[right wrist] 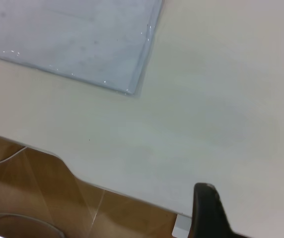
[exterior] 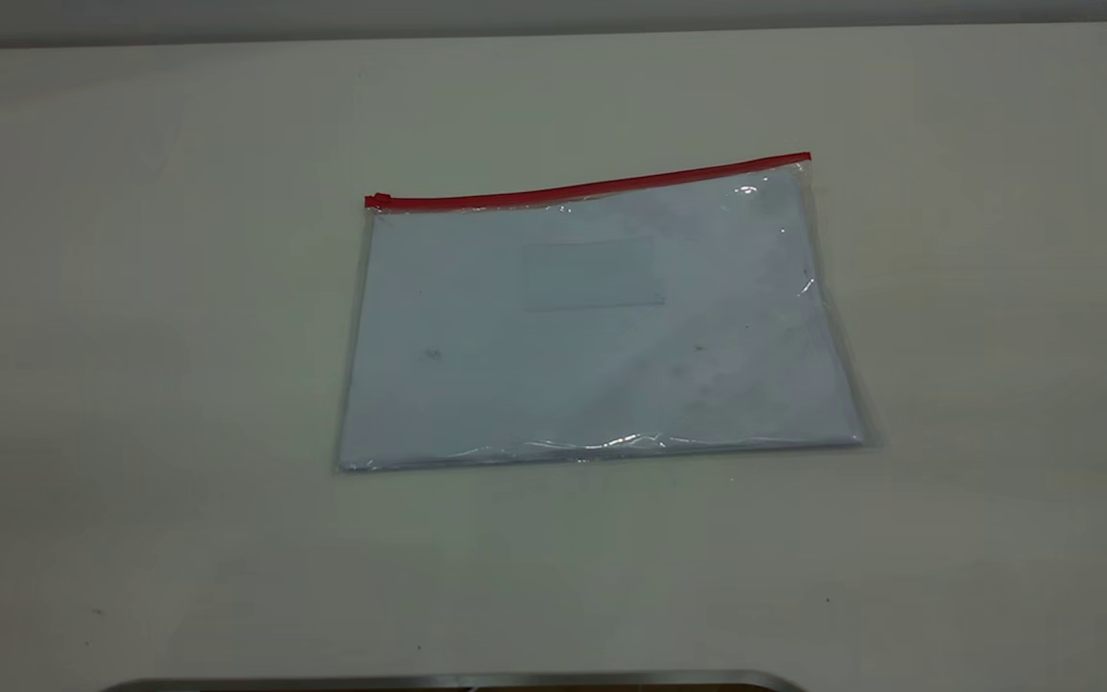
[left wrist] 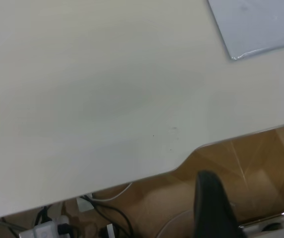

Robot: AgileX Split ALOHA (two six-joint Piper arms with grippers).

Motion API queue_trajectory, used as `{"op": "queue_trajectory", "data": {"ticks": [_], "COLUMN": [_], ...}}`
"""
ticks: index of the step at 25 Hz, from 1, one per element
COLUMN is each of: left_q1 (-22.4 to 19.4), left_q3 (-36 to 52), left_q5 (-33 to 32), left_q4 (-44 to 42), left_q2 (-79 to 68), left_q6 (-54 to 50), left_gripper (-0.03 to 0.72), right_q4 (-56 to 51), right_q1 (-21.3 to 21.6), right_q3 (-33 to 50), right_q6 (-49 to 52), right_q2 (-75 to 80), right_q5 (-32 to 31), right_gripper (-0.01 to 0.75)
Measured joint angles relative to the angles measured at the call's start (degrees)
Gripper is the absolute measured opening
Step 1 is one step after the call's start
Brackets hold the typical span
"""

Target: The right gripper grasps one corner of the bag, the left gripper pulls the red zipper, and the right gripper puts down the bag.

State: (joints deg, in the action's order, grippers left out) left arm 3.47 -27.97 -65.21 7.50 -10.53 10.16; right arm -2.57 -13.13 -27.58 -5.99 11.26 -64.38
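The bag (exterior: 602, 327) lies flat on the table, a clear pouch with white sheets and a label pocket. The red zipper (exterior: 592, 187) runs along its far long edge, with the slider tab (exterior: 378, 201) at the left end. The corner of the bag (exterior: 803, 165) where the red strip ends is at the far right. Neither arm shows in the exterior view. My left gripper (left wrist: 251, 191) hangs open past the table's near edge, far from the bag (left wrist: 256, 25). My right gripper (right wrist: 251, 201) is open and empty over the near edge, apart from the bag (right wrist: 72, 39).
The pale table (exterior: 131, 384) has a notch in its near edge (exterior: 457, 680). Below the edge, wood floor and cables (left wrist: 102, 213) show in the left wrist view. The bag corners in both wrist views have no red.
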Motion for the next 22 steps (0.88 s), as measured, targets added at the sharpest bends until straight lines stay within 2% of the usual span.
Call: {"op": "queue_trajectory", "data": {"ticks": [5,9,12,22], "left_q1": [-0.06,-4.77,-7.98,-8.38], "left_q3": [0.0,0.0,0.0,0.0], "left_q5": [0.0,0.0,0.0,-0.44], "left_q4": [0.0,0.12,0.12,0.12], "left_q2": [1.02,4.41,8.05,11.6], "left_q6": [0.0,0.0,0.0,0.0], "left_gripper": [0.475,0.475,0.475,0.475], "right_q4": [-0.06,-0.64,-0.64,-0.64], "right_q1": [0.68,7.7,11.12,11.62], "right_q3": [0.0,0.0,0.0,0.0], "right_q6": [0.13,0.13,0.17,0.17], "right_q2": [-0.12,-2.69,-7.05,-12.19], "right_q5": [0.0,0.05,0.05,-0.23], "right_gripper": [0.458,0.458,0.458,0.458]}}
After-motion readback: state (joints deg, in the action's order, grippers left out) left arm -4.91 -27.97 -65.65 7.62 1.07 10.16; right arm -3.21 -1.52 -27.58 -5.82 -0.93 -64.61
